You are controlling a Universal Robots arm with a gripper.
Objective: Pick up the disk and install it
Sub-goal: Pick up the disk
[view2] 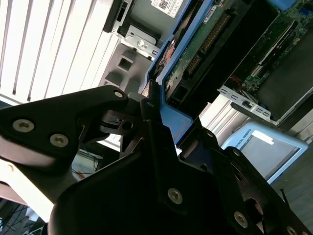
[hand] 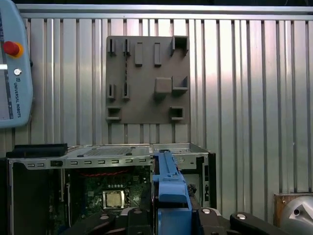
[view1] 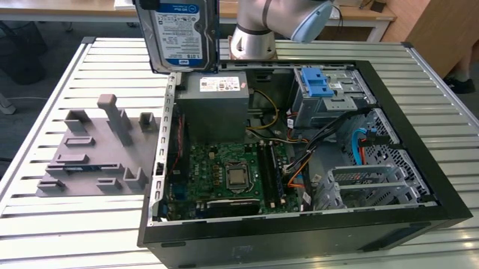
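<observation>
Jaws of the black gripper [view2: 168,123] clench the flat rectangular metal disk [view1: 178,33] by its blue plastic rails, holding it upright above the open computer case's [view1: 299,238] corner beside the boxy grey power supply [view1: 213,106].

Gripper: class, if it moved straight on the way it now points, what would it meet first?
Carrying the disk, the gripper likely meets the open computer case, near its grey box; depth unclear.
</observation>
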